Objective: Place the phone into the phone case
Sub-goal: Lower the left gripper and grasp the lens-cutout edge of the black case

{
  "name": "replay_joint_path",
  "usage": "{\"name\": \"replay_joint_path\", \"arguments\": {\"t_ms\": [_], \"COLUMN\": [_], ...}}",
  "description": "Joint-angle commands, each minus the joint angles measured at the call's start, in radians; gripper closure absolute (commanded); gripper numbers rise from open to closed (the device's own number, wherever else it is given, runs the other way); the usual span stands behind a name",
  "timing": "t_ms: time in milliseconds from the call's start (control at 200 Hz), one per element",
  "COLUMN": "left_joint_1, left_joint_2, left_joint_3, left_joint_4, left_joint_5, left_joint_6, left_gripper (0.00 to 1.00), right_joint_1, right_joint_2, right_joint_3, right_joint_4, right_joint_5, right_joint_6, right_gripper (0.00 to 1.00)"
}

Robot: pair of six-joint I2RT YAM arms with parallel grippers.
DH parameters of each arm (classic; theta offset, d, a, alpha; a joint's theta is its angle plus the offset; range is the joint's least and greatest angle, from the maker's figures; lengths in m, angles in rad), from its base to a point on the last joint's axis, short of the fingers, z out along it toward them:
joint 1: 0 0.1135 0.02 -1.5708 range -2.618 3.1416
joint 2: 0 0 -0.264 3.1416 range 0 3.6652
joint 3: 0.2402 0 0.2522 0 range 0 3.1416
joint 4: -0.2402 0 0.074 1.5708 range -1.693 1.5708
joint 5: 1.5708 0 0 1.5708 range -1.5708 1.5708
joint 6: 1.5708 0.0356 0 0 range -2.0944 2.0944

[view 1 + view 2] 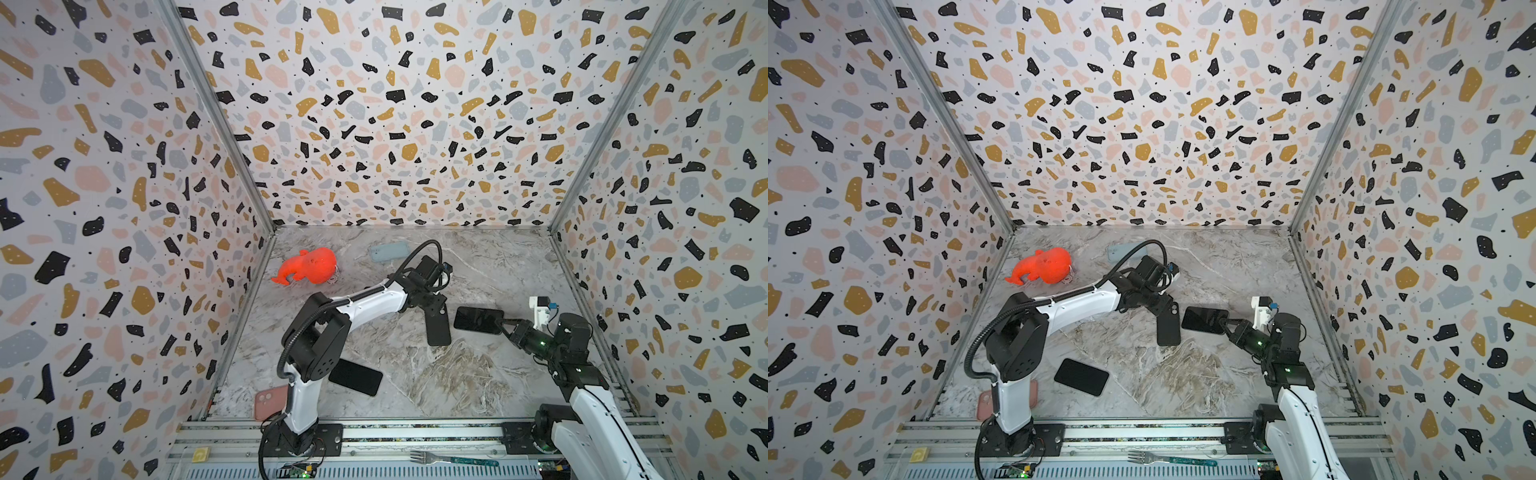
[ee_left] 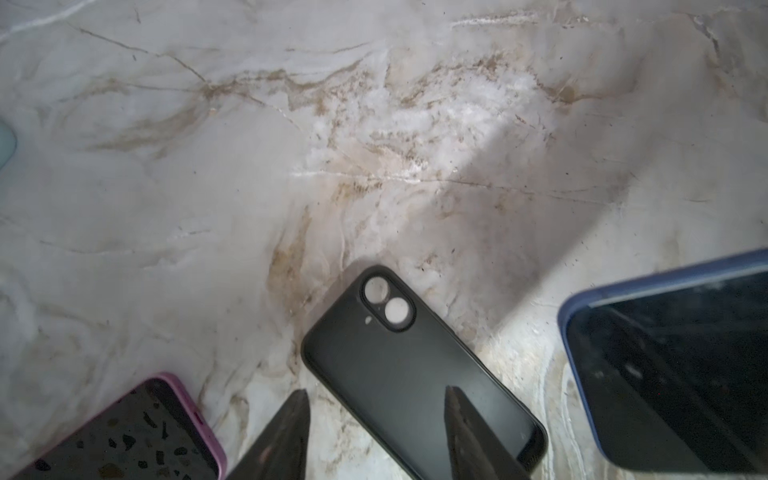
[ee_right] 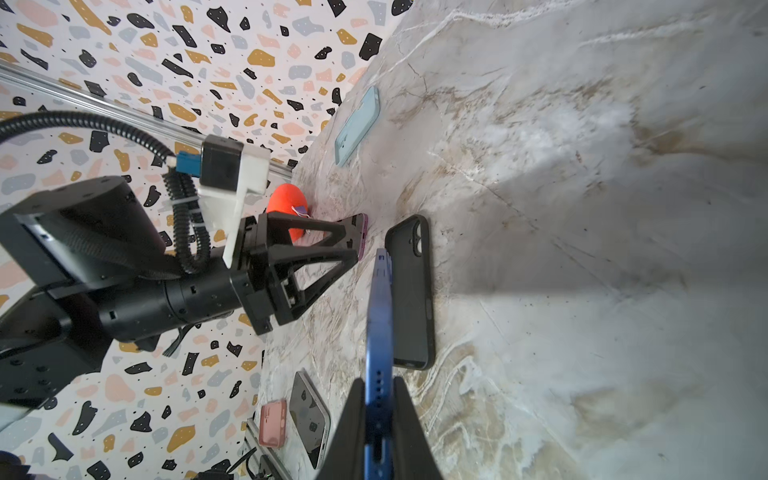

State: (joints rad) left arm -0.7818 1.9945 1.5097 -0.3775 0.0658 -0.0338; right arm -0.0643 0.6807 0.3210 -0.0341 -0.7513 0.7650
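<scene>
The black phone case (image 1: 438, 330) (image 1: 1169, 330) lies inside-up on the marble table, camera cutout toward the back. My left gripper (image 2: 376, 395) (image 1: 433, 307) hovers open over its far end; one finger is above the case (image 2: 399, 365), its partner above bare table beside it. A blue phone (image 1: 478, 320) (image 1: 1204, 319) is held off the table just right of the case, screen up. My right gripper (image 3: 380, 386) (image 1: 501, 322) is shut on the phone's (image 3: 380, 316) port end. In the right wrist view the phone is edge-on beside the case (image 3: 411, 291).
An orange plush toy (image 1: 311, 266) and a light blue case (image 1: 388, 251) lie at the back left. A black phone (image 1: 357, 376) and a pink case (image 1: 270, 401) lie near the left arm's base. A purple-cased phone (image 2: 137, 432) sits near my left gripper. A fork (image 1: 453, 459) rests on the front rail.
</scene>
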Motion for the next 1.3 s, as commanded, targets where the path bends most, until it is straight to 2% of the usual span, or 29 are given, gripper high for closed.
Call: {"name": "replay_joint_path", "arguments": {"t_ms": [0, 150, 315, 736, 986, 1136, 1296], "left_joint_1": [0.002, 0.003, 0.004, 0.025, 0.028, 0.039, 0.041], "left_joint_2": [0.073, 0.151, 0.2, 0.242, 0.205, 0.258, 0.267], "left_joint_3": [0.082, 0.166, 0.192, 0.231, 0.207, 0.258, 0.228], "left_joint_4": [-0.061, -0.1, -0.128, -0.127, -0.077, -0.13, -0.12], "left_joint_5": [-0.004, -0.004, -0.028, -0.033, -0.011, -0.014, -0.004], "left_joint_6": [0.055, 0.055, 0.063, 0.058, 0.045, 0.046, 0.042], "left_gripper": [0.51, 0.54, 0.55, 0.57, 0.58, 0.59, 0.6], "right_joint_1": [-0.023, -0.066, -0.117, -0.129, -0.13, -0.131, -0.131], "right_joint_2": [-0.019, -0.026, -0.032, -0.041, -0.028, -0.018, -0.013], "right_joint_3": [0.053, 0.044, 0.034, 0.002, -0.007, -0.001, 0.002], "right_joint_4": [-0.006, -0.03, -0.042, -0.02, 0.001, 0.007, 0.004], "right_joint_5": [-0.032, -0.05, -0.099, -0.117, -0.122, -0.123, -0.125], "right_joint_6": [-0.029, -0.036, -0.041, -0.016, -0.005, -0.004, -0.008], "right_gripper": [1.0, 1.0, 1.0, 1.0, 1.0, 1.0, 1.0]}}
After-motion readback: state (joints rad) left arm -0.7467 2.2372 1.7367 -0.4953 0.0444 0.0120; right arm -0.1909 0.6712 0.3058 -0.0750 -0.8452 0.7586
